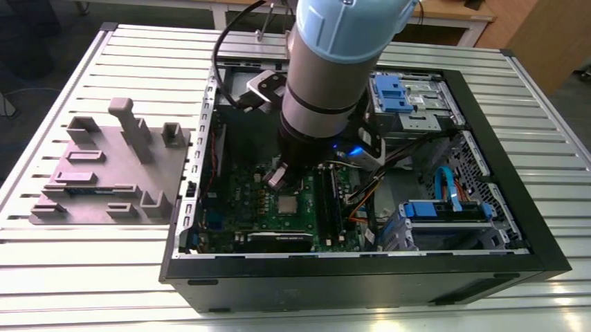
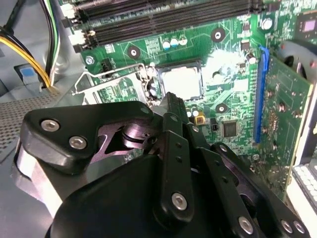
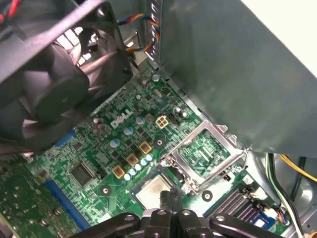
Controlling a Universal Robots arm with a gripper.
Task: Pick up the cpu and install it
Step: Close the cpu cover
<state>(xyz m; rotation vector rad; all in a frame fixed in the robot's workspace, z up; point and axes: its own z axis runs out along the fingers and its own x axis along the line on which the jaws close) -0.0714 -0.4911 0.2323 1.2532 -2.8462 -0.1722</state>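
The cpu (image 2: 181, 82) is a small square chip with a pale silver top. It lies flat in the socket of the green motherboard (image 2: 233, 64), also seen as the cpu (image 3: 152, 191) and the cpu (image 1: 288, 204). The socket's metal load plate (image 3: 205, 153) stands hinged open beside it. My gripper (image 2: 171, 101) hangs just above the socket's edge, its two black fingers pressed together with nothing between them. In the first wrist view the gripper (image 3: 171, 194) sits right over the chip's near corner. The arm (image 1: 323, 83) reaches down into the open computer case.
A black fan (image 3: 49, 84) hangs close over the board. Memory slots (image 2: 163, 15) and an upright expansion card (image 2: 285, 109) flank the socket. Yellow cables (image 2: 29, 54) run along the case wall. A grey fixture plate (image 1: 111, 169) lies on the exterior view's left; blue drive bays (image 1: 443, 211) are on its right.
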